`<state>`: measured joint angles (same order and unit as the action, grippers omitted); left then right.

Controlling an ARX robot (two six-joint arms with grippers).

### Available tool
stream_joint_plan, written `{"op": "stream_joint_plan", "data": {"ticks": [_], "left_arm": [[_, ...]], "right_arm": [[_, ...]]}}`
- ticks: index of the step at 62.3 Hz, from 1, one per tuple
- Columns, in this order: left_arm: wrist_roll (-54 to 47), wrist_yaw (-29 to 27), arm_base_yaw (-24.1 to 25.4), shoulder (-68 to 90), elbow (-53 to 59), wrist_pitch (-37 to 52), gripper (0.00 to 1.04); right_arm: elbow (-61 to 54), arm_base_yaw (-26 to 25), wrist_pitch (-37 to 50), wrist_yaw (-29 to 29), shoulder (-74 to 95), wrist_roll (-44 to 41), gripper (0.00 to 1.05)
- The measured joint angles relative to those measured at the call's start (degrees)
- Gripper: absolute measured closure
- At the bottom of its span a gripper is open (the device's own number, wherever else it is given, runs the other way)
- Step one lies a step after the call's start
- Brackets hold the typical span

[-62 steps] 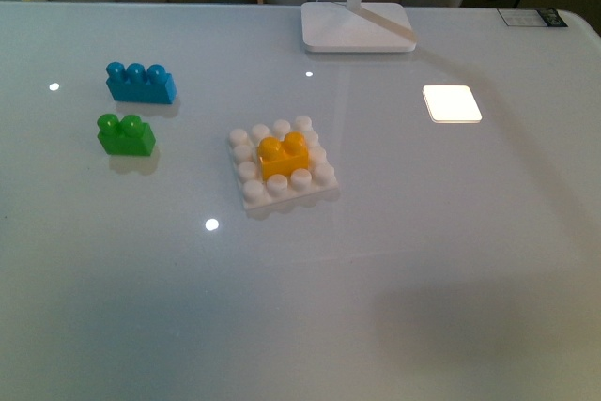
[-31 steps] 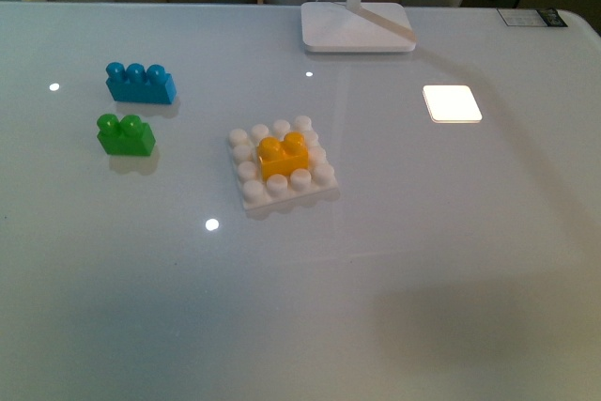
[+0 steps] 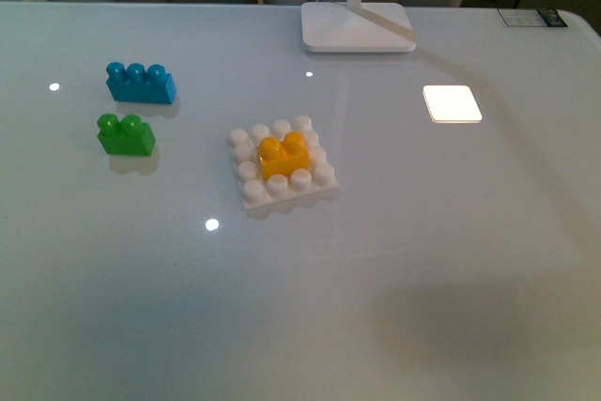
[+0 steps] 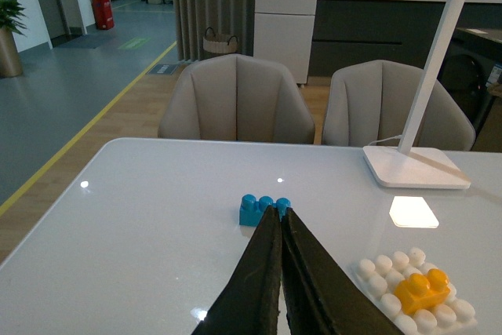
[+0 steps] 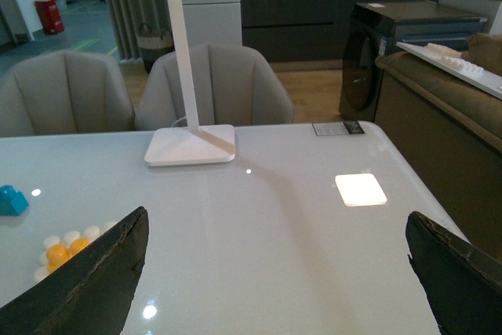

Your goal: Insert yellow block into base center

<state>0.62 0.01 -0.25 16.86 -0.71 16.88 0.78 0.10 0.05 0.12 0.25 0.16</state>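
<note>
Yellow block point(image 3: 284, 156) sits seated at base point(image 3: 252, 196) center; task looks done. My left jaws clenched on nothing, right jaws spread wide.

- The white glossy table point(image 3: 451, 260) carries everything, with small light spots shining on its top.
- The base point(image 3: 282, 190) lies flat near the middle.
- The green brick point(image 3: 126, 135) stands at nine o'clock from the base, well apart.
- The blue brick point(image 3: 141, 84) stands at ten o'clock, just behind the green one.
- The lamp foot point(image 3: 357, 27) rests at one o'clock, near the far edge.
- A glowing white square point(image 3: 452, 103) shows at two o'clock.
</note>
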Motion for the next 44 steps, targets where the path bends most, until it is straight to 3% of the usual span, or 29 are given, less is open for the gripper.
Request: {"op": "stream_joint_plan", "data": {"ticks": [24, 31, 44], "left_arm": [[0.0, 0.0, 0.0, -6.45, 0.0, -6.45, 1.02], [0.0, 0.0, 0.0, -14.86, -0.02, -16.2, 1.02], [-0.02, 0.0, 0.0, -16.5, -0.02, -16.81, 1.02]], "right_arm": [[0.0, -0.02, 0.0, 0.0, 0.0, 0.0, 0.09], [0.0, 0.0, 0.0, 0.0, 0.0, 0.0, 0.09], [0.0, 0.0, -0.02, 0.0, 0.0, 0.0, 0.09]]}}
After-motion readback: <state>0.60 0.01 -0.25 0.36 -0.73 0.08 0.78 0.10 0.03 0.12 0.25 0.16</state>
